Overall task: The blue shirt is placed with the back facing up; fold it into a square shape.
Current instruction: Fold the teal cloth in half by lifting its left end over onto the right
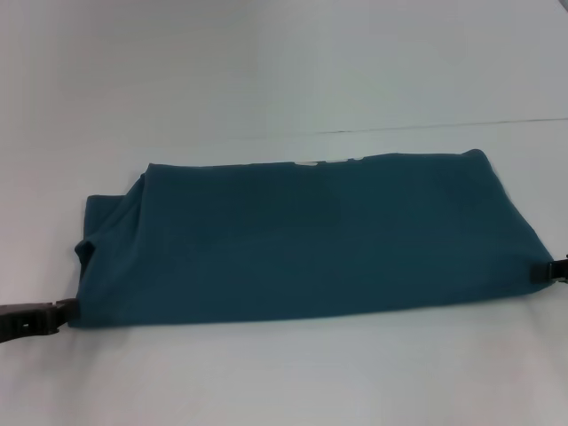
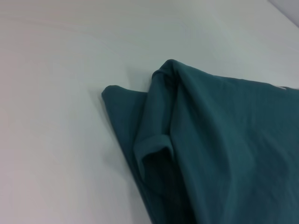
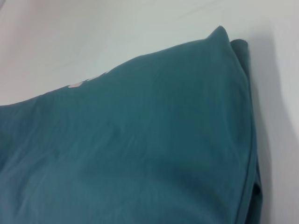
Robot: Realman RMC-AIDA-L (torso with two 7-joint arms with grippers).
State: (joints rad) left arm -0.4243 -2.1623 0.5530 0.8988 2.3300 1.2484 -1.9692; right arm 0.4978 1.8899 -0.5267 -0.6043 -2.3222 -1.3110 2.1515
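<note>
The blue shirt point(image 1: 302, 235) lies on the white table as a long band folded across, its plain side up. A sliver of white lettering point(image 1: 306, 163) peeks out at its far edge. My left gripper point(image 1: 66, 311) sits low at the band's near left corner, its fingers pinched together on the cloth edge. At the near right corner my right gripper point(image 1: 538, 272) is closed on the hem in the same way. The left wrist view shows the shirt point(image 2: 219, 140) with a tucked sleeve fold. In the right wrist view the shirt point(image 3: 140, 140) shows a smooth corner. Neither wrist view shows fingers.
The white table point(image 1: 284, 71) runs well beyond the shirt on the far side, and a bare strip point(image 1: 284, 382) lies in front of it. A thin seam line point(image 1: 444, 126) crosses the table behind the shirt.
</note>
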